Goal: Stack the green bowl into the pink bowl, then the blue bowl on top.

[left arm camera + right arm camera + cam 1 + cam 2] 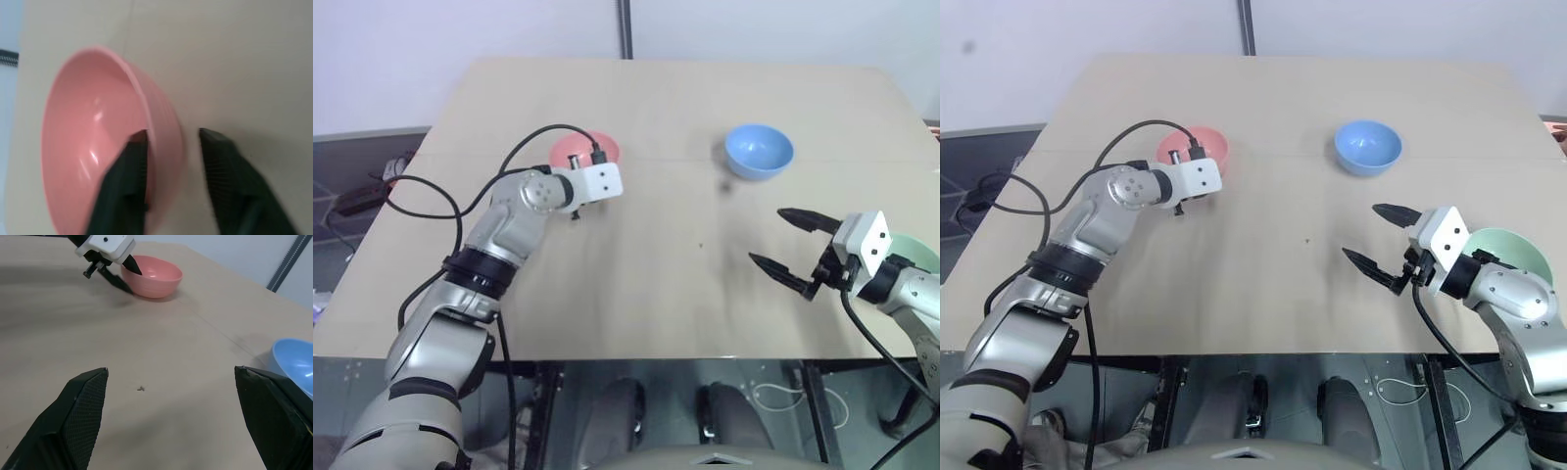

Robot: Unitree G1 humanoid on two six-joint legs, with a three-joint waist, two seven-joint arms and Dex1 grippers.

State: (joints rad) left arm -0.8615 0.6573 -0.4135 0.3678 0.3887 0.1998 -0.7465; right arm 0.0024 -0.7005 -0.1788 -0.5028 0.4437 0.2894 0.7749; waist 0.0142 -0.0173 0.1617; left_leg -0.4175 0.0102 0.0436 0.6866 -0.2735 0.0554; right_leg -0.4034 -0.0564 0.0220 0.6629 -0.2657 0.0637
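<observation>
The pink bowl [570, 148] stands upright at the table's far left. My left gripper [171, 132] sits astride its near rim, one finger [129, 166] inside and the other [220, 166] outside; the jaws stand narrow, with a slim gap left at the outer wall. The blue bowl [759, 150] sits alone at the far right. Partly hidden behind my right arm, the green bowl [1511, 248] rests at the table's right edge. My right gripper [1361, 231] hovers open and empty over the table, left of the green bowl, pointing toward the middle.
The tan table [656, 294] has bare surface between the bowls and along its front edge. A black cable [440, 196] loops off my left arm past the table's left edge, where a power strip [391, 168] lies on the floor.
</observation>
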